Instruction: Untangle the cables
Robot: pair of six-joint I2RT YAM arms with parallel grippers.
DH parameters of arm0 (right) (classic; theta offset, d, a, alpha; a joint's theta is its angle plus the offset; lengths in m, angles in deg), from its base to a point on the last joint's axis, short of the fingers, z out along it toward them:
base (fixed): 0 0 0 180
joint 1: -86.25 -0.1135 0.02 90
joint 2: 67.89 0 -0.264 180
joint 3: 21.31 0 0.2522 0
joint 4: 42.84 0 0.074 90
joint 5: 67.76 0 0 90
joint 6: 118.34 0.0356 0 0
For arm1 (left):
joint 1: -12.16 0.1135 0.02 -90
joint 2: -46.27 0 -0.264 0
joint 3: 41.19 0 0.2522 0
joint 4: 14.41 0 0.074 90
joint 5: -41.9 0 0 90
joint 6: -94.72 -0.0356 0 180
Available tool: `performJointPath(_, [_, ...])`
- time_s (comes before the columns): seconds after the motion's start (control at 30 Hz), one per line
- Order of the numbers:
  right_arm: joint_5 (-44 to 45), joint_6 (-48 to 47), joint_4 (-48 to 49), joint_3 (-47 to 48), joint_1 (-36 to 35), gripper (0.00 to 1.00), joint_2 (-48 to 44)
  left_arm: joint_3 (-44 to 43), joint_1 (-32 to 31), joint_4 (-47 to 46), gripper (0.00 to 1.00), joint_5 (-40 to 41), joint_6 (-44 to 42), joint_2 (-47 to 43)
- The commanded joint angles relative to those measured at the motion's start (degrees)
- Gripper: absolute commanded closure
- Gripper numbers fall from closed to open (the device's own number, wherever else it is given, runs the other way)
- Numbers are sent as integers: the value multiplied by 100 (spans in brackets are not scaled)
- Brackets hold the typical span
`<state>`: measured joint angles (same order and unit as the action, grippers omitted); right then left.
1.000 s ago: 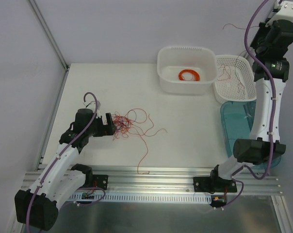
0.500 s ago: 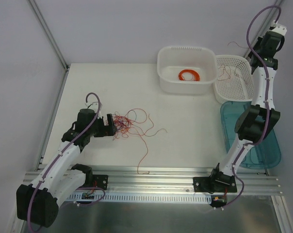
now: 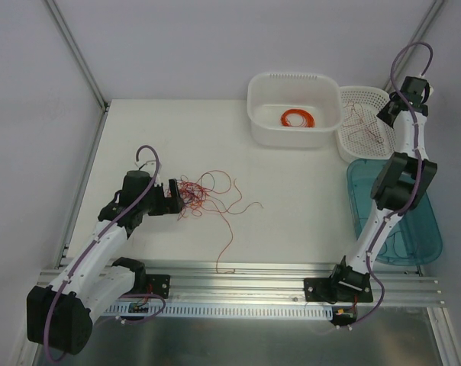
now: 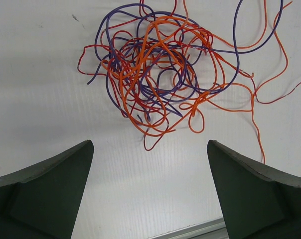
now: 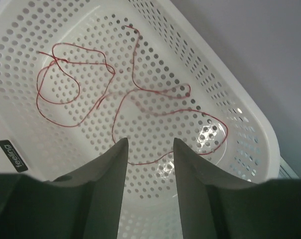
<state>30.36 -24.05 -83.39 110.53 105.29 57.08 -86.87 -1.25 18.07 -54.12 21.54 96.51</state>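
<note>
The cables (image 3: 198, 194) lie as a scribbly knot of red, orange and dark strands on the white table, with loose ends trailing right and toward the front. My left gripper (image 3: 172, 197) sits just left of the knot, open. In the left wrist view the knot (image 4: 160, 74) lies beyond the gripper (image 4: 150, 144), with nothing between the fingers. My right gripper (image 3: 383, 114) hangs over the perforated basket (image 3: 358, 95). In the right wrist view it (image 5: 150, 141) is open and empty, and red cables lie loose on the basket floor (image 5: 80, 35).
A white tub (image 3: 294, 76) at the back holds a neat orange ring coil (image 3: 298, 118). A teal tray (image 3: 414, 236) lies at the right, under the right arm. An aluminium rail (image 3: 238, 274) runs along the near edge. One long strand (image 3: 229, 244) reaches toward it.
The right arm has come down from high up to just over the basket. Its jaws have opened and the red cable it carried now lies in the basket. The left gripper barely moved.
</note>
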Motion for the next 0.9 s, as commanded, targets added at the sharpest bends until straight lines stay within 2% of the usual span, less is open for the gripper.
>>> performJointPath(0.0, [-143, 212, -222, -223, 46, 55, -736, -7, 31, -106, 1, -197, -144, 12])
performJointPath(0.13, [-539, 124, -274, -636, 29, 29, -1456, -25, 31, -114, 1, -206, -109, -5])
performJointPath(0.27, [-968, -121, -599, -1023, -260, 18, -2247, -68, 31, -114, 1, -119, -4, 12])
performJointPath(0.43, [-1601, -297, -591, -2147, -998, 17, -3556, -121, 31, -105, 1, -75, 269, 91])
performJointPath(0.57, [-1796, -403, -355, -3472, -2199, 17, -4348, -148, 31, -106, 1, -22, 646, 214])
performJointPath(0.63, [-1893, -394, -214, -3887, -2667, 17, -4551, -165, 23, -105, 2, 31, 979, 276])
performJointPath(0.73, [-1981, -403, 207, -4521, -3904, 18, -4736, -218, 23, -97, 5, 136, 1419, 443])
performJointPath(0.87, [-1963, -403, 498, -4899, -4909, 18, -4404, -341, 31, -106, 9, 233, 1640, 741])
